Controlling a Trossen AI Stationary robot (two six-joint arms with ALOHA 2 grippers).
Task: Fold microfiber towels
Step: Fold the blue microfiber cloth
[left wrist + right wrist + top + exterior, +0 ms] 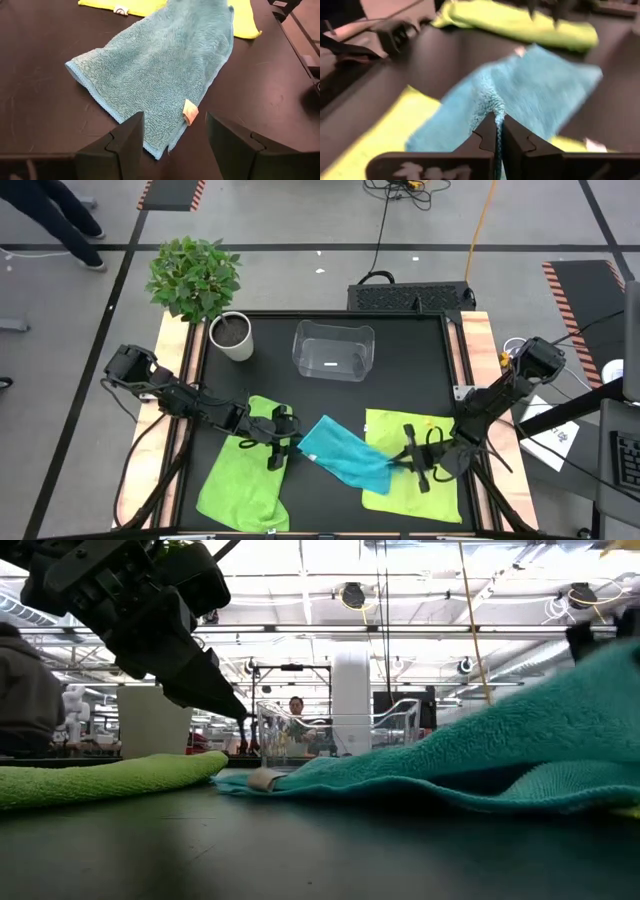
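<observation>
Right gripper (pixel 499 131) jaws pinched on the turquoise towel (pixel 345 451) near the bench's front edge, left gripper (pixel 174 131) jaws wide beside it.

Left gripper (pixel 283 442) sits just off the turquoise towel's (pixel 345 452) left corner, fingers spread wide, holding nothing. Right gripper (pixel 400 460) is on the towel's opposite corner, pinched tight on it.

A turquoise-blue towel (pixel 345 453) with a small pale tag (pixel 190 111) is seen between two lime-green towels (pixel 243 478) (pixel 415 480). A black table top (pixel 330 395), a white pot (pixel 232 337) and a clear bin (pixel 333 350) are shown.
</observation>
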